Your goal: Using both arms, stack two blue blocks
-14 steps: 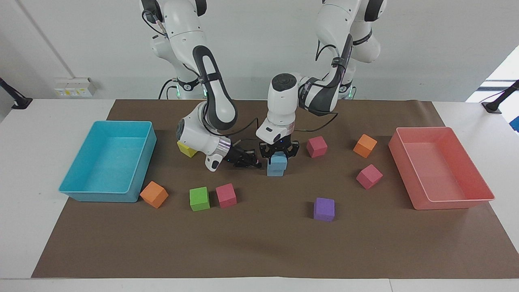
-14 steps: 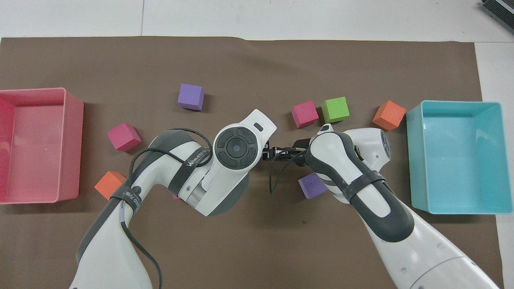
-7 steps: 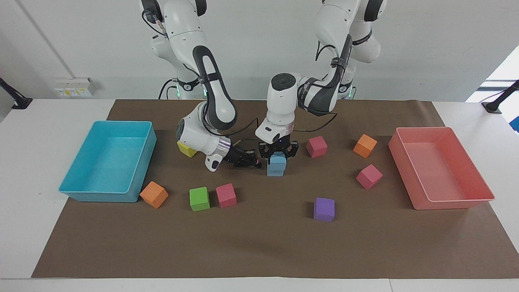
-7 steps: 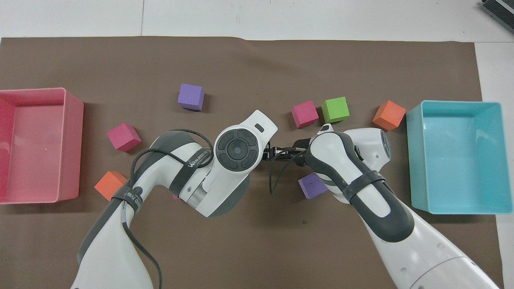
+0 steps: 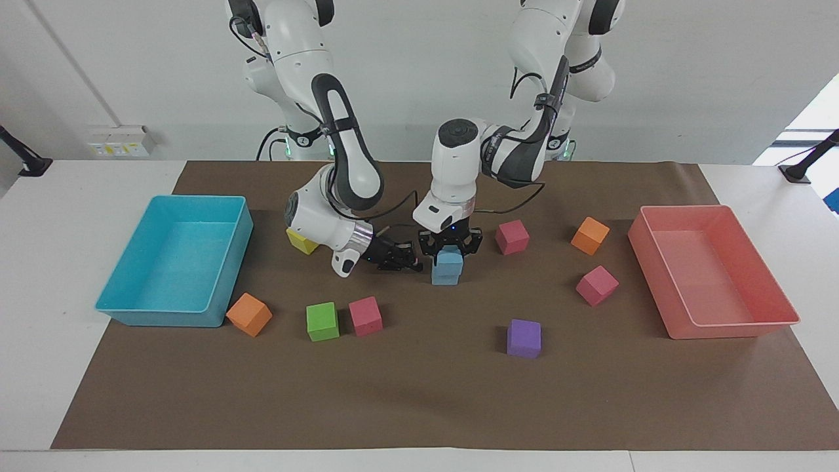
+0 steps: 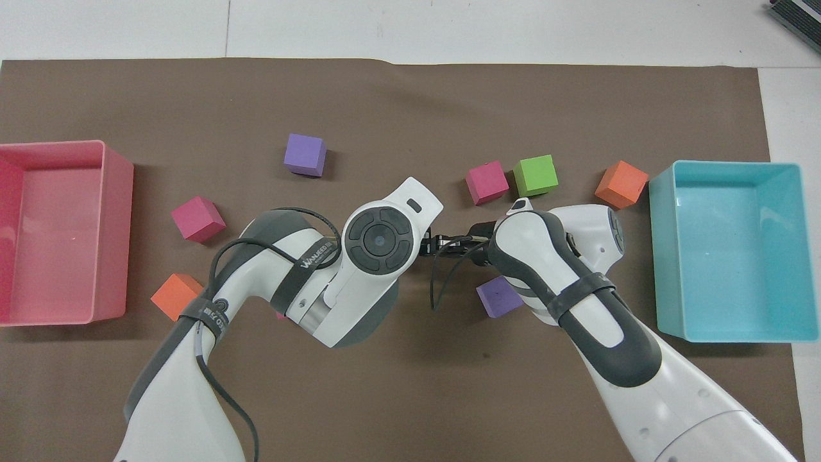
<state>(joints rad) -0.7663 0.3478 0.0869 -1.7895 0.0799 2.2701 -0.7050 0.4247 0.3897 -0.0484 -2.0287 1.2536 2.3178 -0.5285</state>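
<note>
Two sky-blue blocks stand stacked at the table's middle: the upper blue block (image 5: 449, 259) rests on the lower blue block (image 5: 446, 276). My left gripper (image 5: 451, 244) points straight down over the stack, its fingers on either side of the upper block, shut on it. My right gripper (image 5: 401, 258) is low and slants down just beside the stack, toward the right arm's end, pointing at it. In the overhead view the left arm's wrist (image 6: 378, 239) hides both blocks and its gripper; the right gripper (image 6: 449, 244) shows between the two arms.
A turquoise bin (image 5: 115, 301) stands at the right arm's end, a pink bin (image 5: 734, 328) at the left arm's end. Loose cubes lie around: yellow (image 5: 301, 241), orange (image 5: 249, 314), green (image 5: 322, 321), pink (image 5: 365, 316), purple (image 5: 524, 338), pink (image 5: 597, 285), orange (image 5: 590, 235), pink (image 5: 512, 236), purple (image 6: 499, 296).
The left arm's wrist has shifted very slightly; the stack and the right gripper stay where they were.
</note>
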